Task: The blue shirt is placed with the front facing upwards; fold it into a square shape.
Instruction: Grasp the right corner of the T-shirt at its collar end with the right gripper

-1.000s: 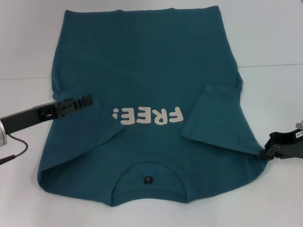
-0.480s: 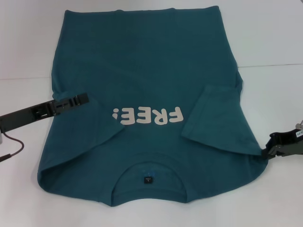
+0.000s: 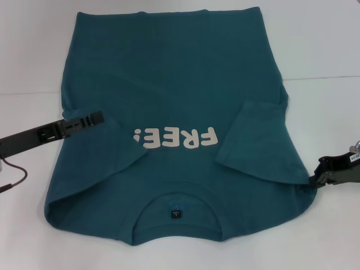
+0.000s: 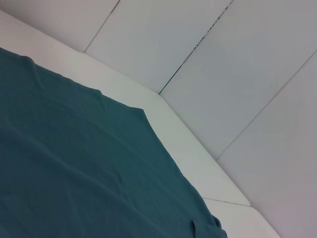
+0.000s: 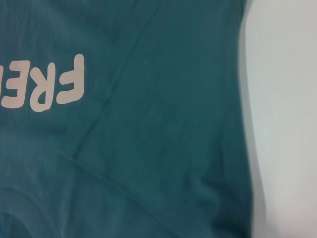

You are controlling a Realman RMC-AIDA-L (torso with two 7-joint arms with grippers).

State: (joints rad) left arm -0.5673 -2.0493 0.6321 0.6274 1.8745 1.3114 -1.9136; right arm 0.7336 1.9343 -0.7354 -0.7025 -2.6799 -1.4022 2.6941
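The blue shirt (image 3: 169, 73) lies flat on the white table, front up, with its collar and dark neck label (image 3: 176, 214) nearest me and the cream "FREE!" print (image 3: 177, 138) across the chest. Both short sleeves are folded inward: the left one (image 3: 101, 152) and the right one (image 3: 256, 140). My left gripper (image 3: 100, 117) hovers over the shirt's left side, beside the print. At the shirt's right edge, by the shoulder, sits my right gripper (image 3: 316, 179). The left wrist view shows the shirt's cloth (image 4: 74, 173) and the right wrist view shows the print (image 5: 49, 89).
The white table (image 3: 326, 45) surrounds the shirt, with a seam line running across it behind. A dark cable (image 3: 14, 177) hangs from my left arm at the left edge. Pale wall panels (image 4: 223, 74) rise beyond the table in the left wrist view.
My left gripper has drawn back slightly to the left over the shirt. My right gripper has stayed in place at the shirt's edge. The shirt lies as before.
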